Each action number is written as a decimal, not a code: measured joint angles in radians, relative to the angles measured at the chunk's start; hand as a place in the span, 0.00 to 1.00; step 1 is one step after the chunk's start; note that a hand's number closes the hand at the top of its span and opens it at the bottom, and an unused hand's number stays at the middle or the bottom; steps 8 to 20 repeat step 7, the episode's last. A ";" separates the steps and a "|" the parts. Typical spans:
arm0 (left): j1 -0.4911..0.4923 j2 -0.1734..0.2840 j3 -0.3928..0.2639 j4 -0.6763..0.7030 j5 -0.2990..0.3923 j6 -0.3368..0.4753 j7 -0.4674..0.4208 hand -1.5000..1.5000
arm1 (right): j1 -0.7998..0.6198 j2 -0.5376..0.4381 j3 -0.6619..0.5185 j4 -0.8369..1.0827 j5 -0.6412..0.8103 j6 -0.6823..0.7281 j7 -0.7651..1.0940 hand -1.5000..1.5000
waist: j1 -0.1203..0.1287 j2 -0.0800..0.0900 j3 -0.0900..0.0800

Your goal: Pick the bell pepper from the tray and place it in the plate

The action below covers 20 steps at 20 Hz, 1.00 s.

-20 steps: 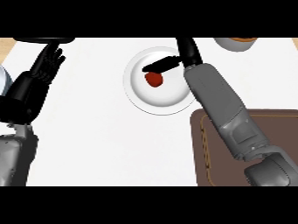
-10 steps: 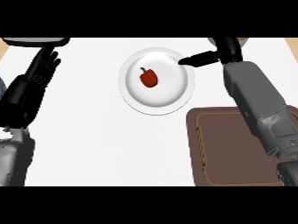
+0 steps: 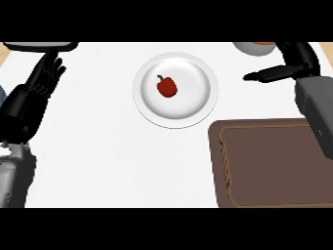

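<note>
The bell pepper [image 3: 167,87] lay in the plate [image 3: 196,110], off the tray [image 3: 284,166]; the task looked done. Both robot hands, right [image 3: 277,73] and left [image 3: 45,78], were released, empty.

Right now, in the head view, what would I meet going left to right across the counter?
left hand resting open at the left edge → white plate with the red bell pepper lying on it → brown tray at the lower right, with the right hand above it near the far edge.
</note>
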 measured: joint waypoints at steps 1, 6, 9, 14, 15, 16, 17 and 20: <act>-0.002 0.000 0.000 -0.003 0.001 -0.001 0.006 0.50 | 0.010 -0.014 0.000 0.002 0.002 0.014 -0.016 0.00 | 0.000 0.000 0.000; -0.014 -0.006 0.004 0.020 -0.002 0.002 -0.004 0.50 | 0.037 -0.079 0.004 0.021 0.019 0.078 -0.065 0.00 | 0.001 0.001 0.000; -0.021 -0.005 0.005 0.024 -0.002 0.002 -0.004 0.50 | 0.042 -0.090 0.003 0.025 0.022 0.075 -0.080 0.00 | 0.003 0.002 0.000; -0.021 -0.005 0.005 0.024 -0.002 0.002 -0.004 0.50 | 0.042 -0.090 0.003 0.025 0.022 0.075 -0.080 0.00 | 0.003 0.002 0.000; -0.021 -0.005 0.005 0.024 -0.002 0.002 -0.004 0.50 | 0.042 -0.090 0.003 0.025 0.022 0.075 -0.080 0.00 | 0.003 0.002 0.000; -0.021 -0.005 0.005 0.024 -0.002 0.002 -0.004 0.50 | 0.042 -0.090 0.003 0.025 0.022 0.075 -0.080 0.00 | 0.003 0.002 0.000; -0.021 -0.005 0.005 0.024 -0.002 0.002 -0.004 0.50 | 0.042 -0.090 0.003 0.025 0.022 0.075 -0.080 0.00 | 0.003 0.002 0.000; -0.021 -0.005 0.005 0.024 -0.002 0.002 -0.004 0.50 | 0.042 -0.090 0.003 0.025 0.022 0.075 -0.080 0.00 | 0.003 0.002 0.000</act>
